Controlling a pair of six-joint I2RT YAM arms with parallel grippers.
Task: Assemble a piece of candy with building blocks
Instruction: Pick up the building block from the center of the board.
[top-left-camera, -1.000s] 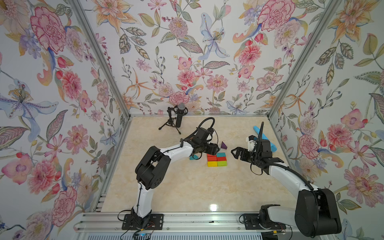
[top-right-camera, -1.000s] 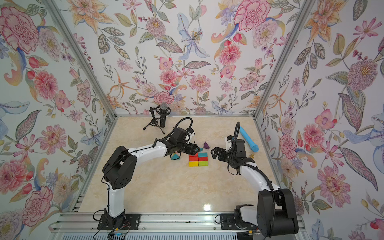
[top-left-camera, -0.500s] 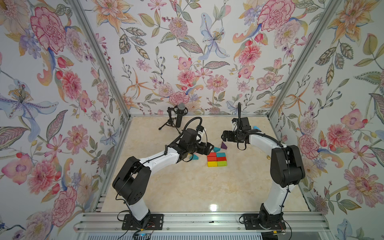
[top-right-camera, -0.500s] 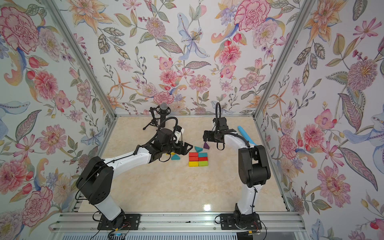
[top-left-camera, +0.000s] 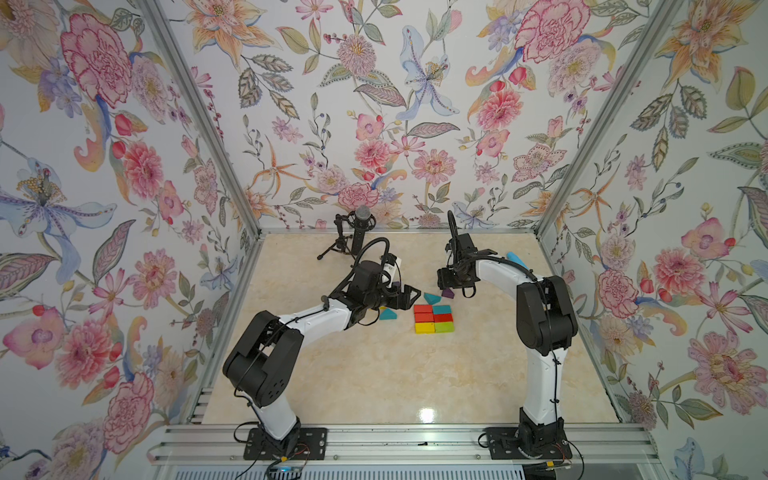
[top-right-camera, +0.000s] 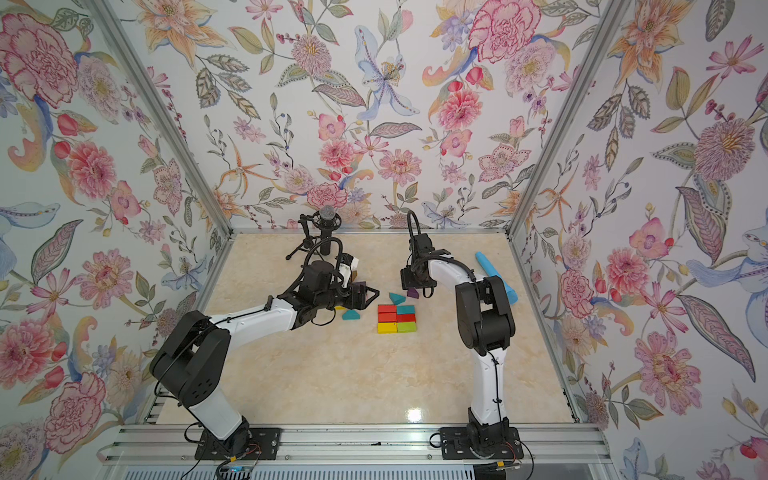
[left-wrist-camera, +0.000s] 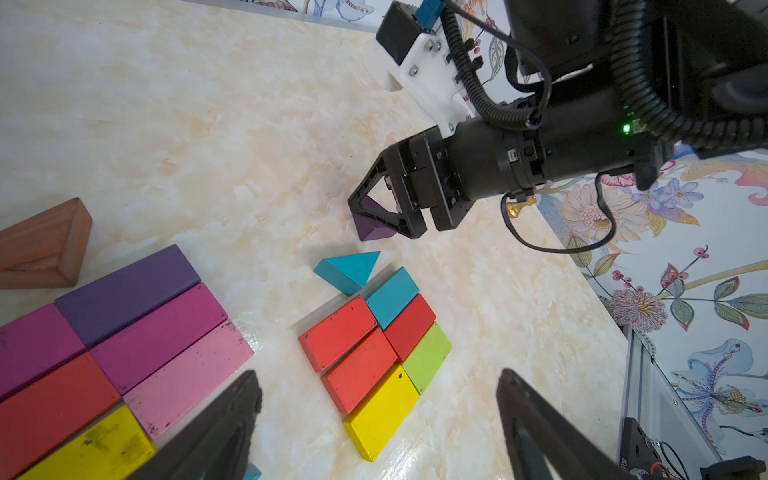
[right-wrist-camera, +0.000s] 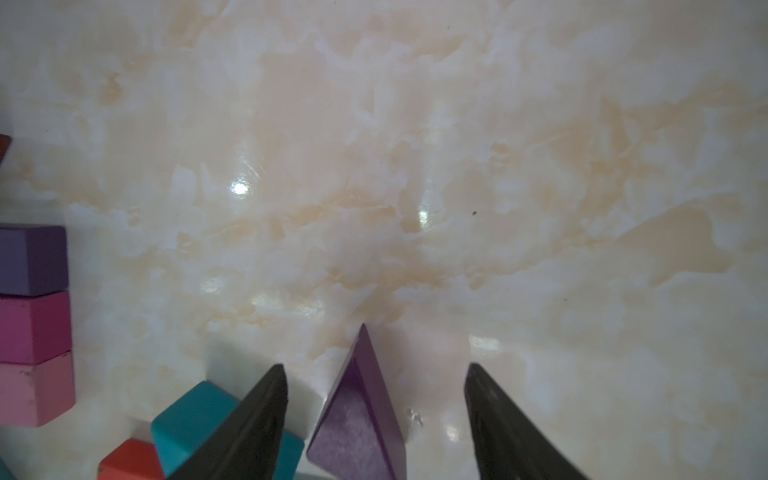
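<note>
Two robot arms meet over a marbled table (top-left-camera: 374, 374) inside a flower-papered booth. Just right of the frame's centre in both top views, the right gripper (top-left-camera: 445, 286) points down at a purple triangle (top-left-camera: 448, 293) lying on the table. The right wrist view shows its black fingers (right-wrist-camera: 262, 419) spread to either side of the triangle with bare table visible in both gaps, so the grip is released and nothing is grasped. Left of centre, the left gripper (top-left-camera: 409, 297) hovers with its fingers (left-wrist-camera: 232, 415) splayed wide and empty. Between the two, at mid-frame, sits a six-brick slab (top-left-camera: 424, 318) laid flat in two columns. It has a teal brick (top-left-camera: 441, 309) at its upper right, a yellow brick (top-left-camera: 424, 328) and a green brick (top-left-camera: 443, 327) along its lower edge, and red bricks (top-left-camera: 423, 308) filling the rest. A teal triangle (top-left-camera: 432, 298) lies just above the slab, near the purple one, and another teal block (top-left-camera: 387, 314) rests to the slab's left, below the left gripper. The left wrist view takes in spare bricks (left-wrist-camera: 158, 336) packed edge to edge in purple, magenta, pink, red and yellow, with a brown triangle (left-wrist-camera: 41, 245) beside them. A microphone (top-left-camera: 357, 232) on a tripod stands by the back wall, upper centre, and a light-blue stick (top-right-camera: 494, 274) lies along the table's right edge.
</note>
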